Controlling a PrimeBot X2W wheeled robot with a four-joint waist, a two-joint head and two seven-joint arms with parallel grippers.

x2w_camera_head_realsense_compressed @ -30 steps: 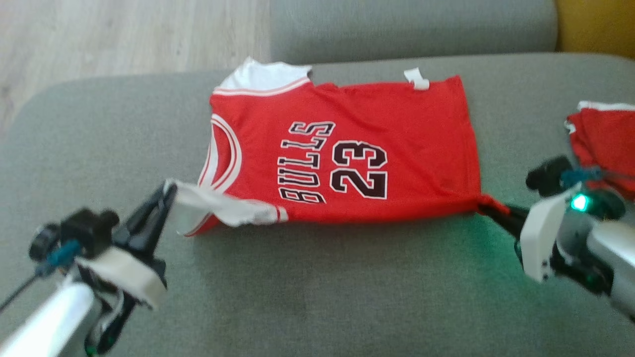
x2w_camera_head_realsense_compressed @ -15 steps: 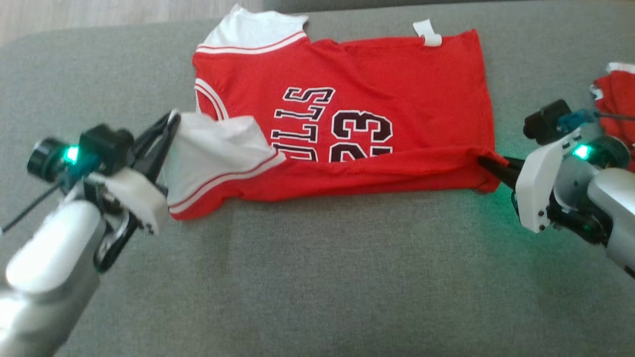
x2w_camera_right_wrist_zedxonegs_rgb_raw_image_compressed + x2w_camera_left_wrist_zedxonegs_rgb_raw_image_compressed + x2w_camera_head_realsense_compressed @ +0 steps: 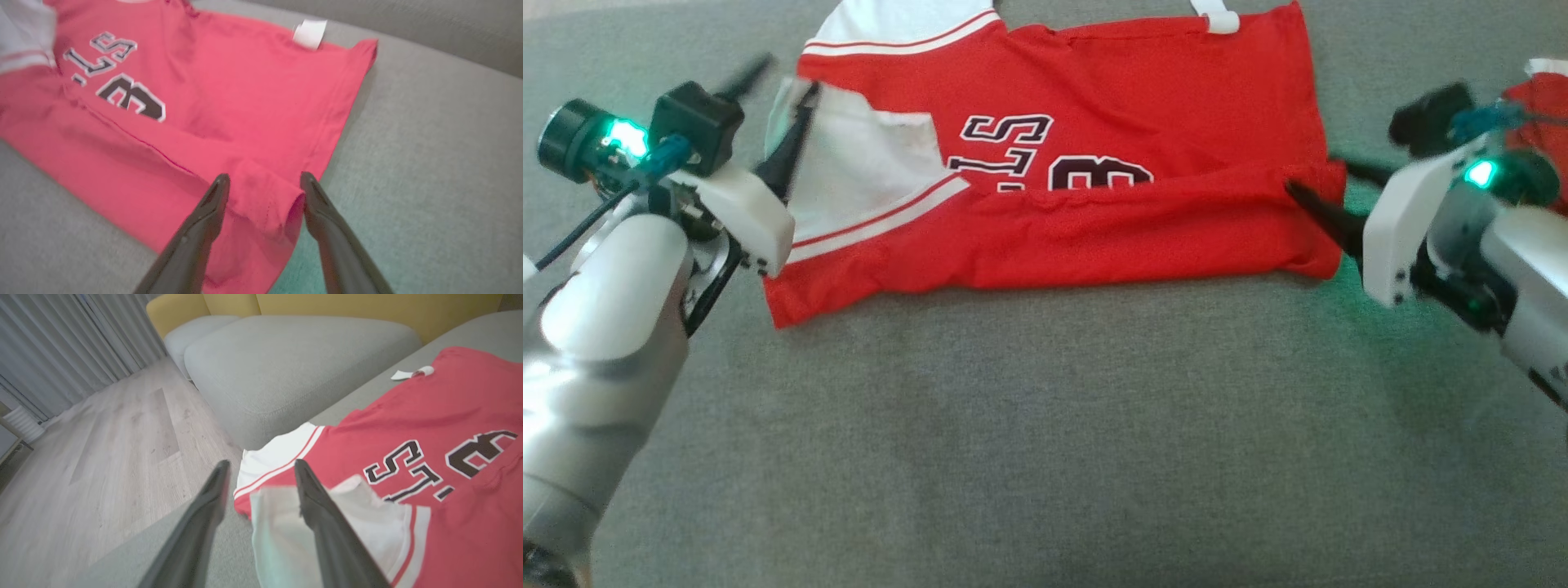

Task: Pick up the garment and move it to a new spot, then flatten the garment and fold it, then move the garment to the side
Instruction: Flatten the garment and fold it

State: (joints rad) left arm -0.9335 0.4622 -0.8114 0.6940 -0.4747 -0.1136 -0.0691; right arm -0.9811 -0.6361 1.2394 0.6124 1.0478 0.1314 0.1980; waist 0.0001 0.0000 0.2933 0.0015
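Note:
The garment is a red jersey with white trim and black lettering, lying on the grey cushion. Its near edge is folded up over the lower part of the number. My left gripper stands open at the white shoulder flap. In the left wrist view that gripper has its fingers apart, and the flap of the garment lies loose under the right-hand finger. My right gripper is open at the folded hem corner. In the right wrist view the gripper straddles that corner of the garment without pinching it.
A second red garment lies at the cushion's right edge, behind my right wrist. Wooden floor drops away beyond the cushion's left edge. Another grey cushion and a yellow sofa back stand farther off.
Both grippers carried the jersey's near edge up over the lettering, then opened and let it go. The head camera has tilted down, so the jersey sits higher in view.

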